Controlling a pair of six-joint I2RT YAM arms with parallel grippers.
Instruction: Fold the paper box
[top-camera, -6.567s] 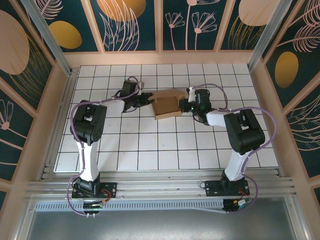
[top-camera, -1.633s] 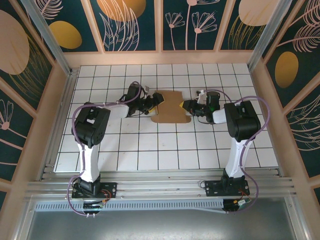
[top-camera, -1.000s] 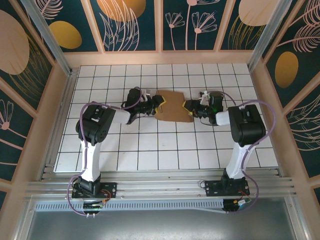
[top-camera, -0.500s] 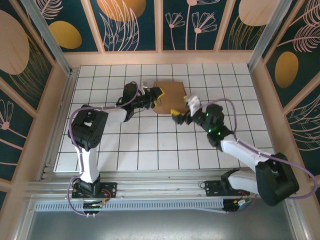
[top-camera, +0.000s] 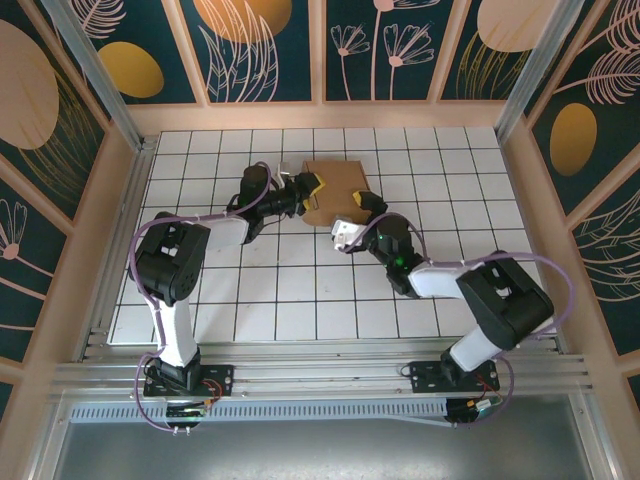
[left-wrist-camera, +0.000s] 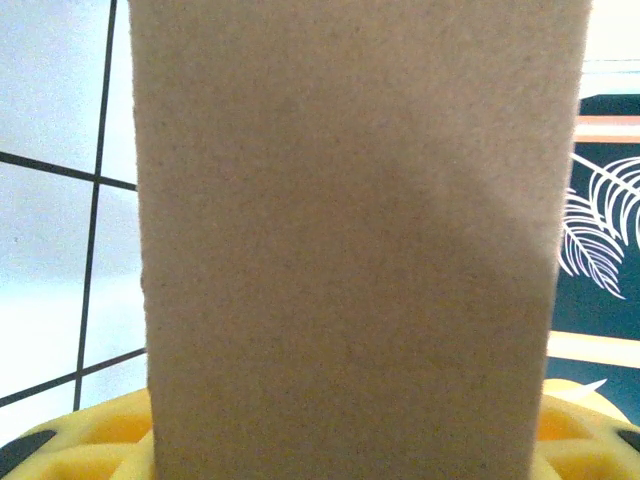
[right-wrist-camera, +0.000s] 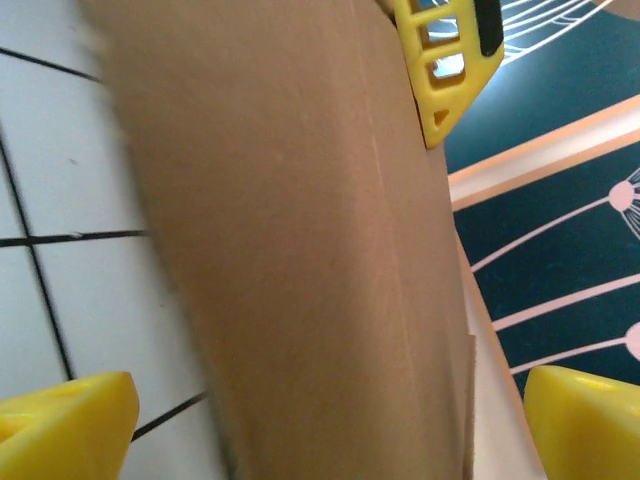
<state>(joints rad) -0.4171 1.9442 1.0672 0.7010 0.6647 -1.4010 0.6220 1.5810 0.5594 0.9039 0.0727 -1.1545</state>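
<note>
The plain brown kraft cardboard paper box (top-camera: 338, 186) sits toward the far middle of the white, black-gridded tiled worktop (top-camera: 300, 290). From the top camera it reads as a roughly square brown shape. Whether it lies flat or is tilted up I cannot tell, and its inside cannot be made out in any view. The left hand (top-camera: 308, 191) meets the box at its left edge. In the left wrist view a tall cardboard panel (left-wrist-camera: 350, 250) fills the whole gap between the yellow fingers (left-wrist-camera: 70, 440) and is cut off at the top and bottom, so this hand is clamped on the box. The right hand (top-camera: 350, 217) is at the box's near right corner. In its own wrist view the yellow fingertips (right-wrist-camera: 65, 420) stand wide apart with bare gaps on either side of the creased cardboard (right-wrist-camera: 300, 250), so the hand is spread and not touching it. That cardboard is blurred along its left edge. One yellow slotted finger of the left hand (right-wrist-camera: 445, 70) shows at the box's far edge. Dark teal wall panels with leaf drawings (top-camera: 270, 50) enclose the worktop.
</note>
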